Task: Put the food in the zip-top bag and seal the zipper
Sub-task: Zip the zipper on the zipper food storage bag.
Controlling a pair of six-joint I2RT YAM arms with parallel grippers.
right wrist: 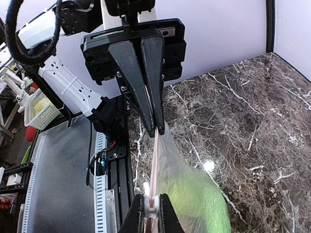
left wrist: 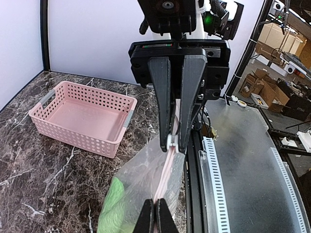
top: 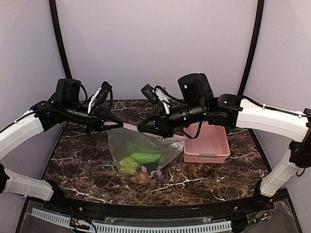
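Observation:
The zip-top bag (top: 146, 143) hangs clear of the table between my two grippers, its mouth edge pulled taut. Inside it lies the food: green pieces (top: 141, 158) and a brown lump (top: 144, 177), seen as a green blur (right wrist: 194, 199) in the right wrist view. My left gripper (top: 120, 125) (left wrist: 154, 202) is shut on one end of the pink zipper (left wrist: 166, 174). My right gripper (top: 142, 128) (right wrist: 152, 199) is shut on the white slider tab (right wrist: 152, 208), a short way along the zipper strip (right wrist: 154, 165). The two grippers face each other closely.
A pink slotted basket (top: 206, 143) (left wrist: 82, 116) stands on the dark marble table (top: 218, 174) to the right of the bag. Black frame posts rise at the back corners, and a slotted cable duct (left wrist: 216, 184) runs along the near edge.

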